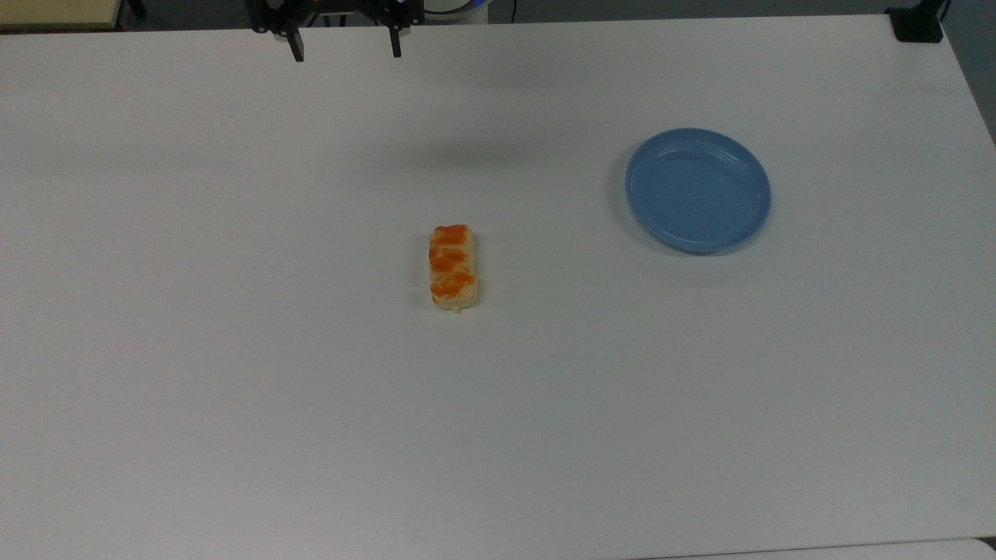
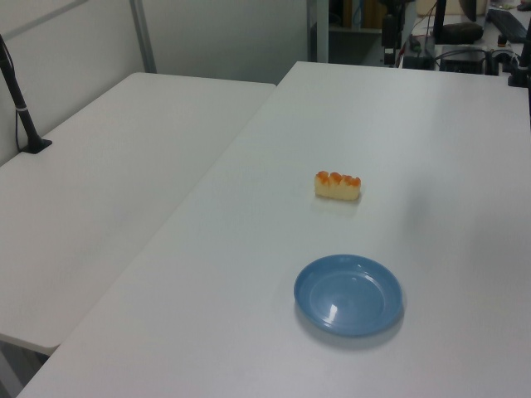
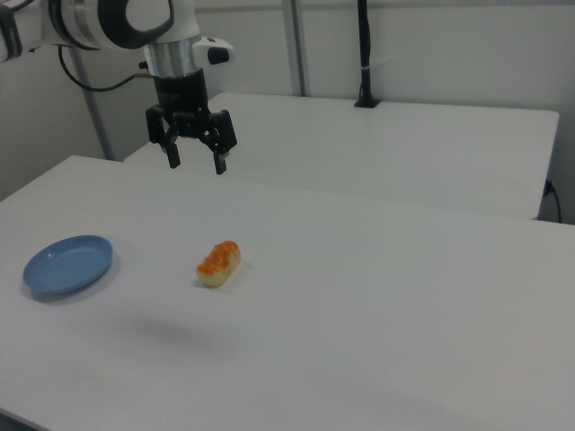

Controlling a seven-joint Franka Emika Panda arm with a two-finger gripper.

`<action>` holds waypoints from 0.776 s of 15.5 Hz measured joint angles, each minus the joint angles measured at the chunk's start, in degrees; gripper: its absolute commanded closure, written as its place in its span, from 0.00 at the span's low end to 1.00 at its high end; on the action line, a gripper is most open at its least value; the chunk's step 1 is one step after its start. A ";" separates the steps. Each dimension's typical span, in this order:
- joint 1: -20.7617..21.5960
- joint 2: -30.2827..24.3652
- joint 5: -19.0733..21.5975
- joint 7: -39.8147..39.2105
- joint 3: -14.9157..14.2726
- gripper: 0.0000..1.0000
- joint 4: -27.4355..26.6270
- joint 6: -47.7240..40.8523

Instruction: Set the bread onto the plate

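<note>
The bread, a pale-yellow loaf with orange-brown patches, lies flat near the middle of the white table, also seen as the bread and the bread. The round blue plate sits bare to the top view's right of it; the plate and the plate stand well apart from the loaf. My gripper hangs open at the top view's upper edge, high above the table. In the right view the gripper hovers above and behind the bread with nothing between its fingers.
A second white table adjoins on the left view's left, with a black post clamped to it. A black clamp sits at the top view's upper right corner. Equipment and cables crowd the left view's far end.
</note>
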 measured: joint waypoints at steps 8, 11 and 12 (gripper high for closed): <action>0.73 0.42 -0.98 0.00 0.01 0.00 0.00 0.00; 0.98 0.56 -1.50 0.00 0.02 0.00 0.04 0.01; 1.06 0.59 -1.65 0.00 0.02 0.00 0.05 0.01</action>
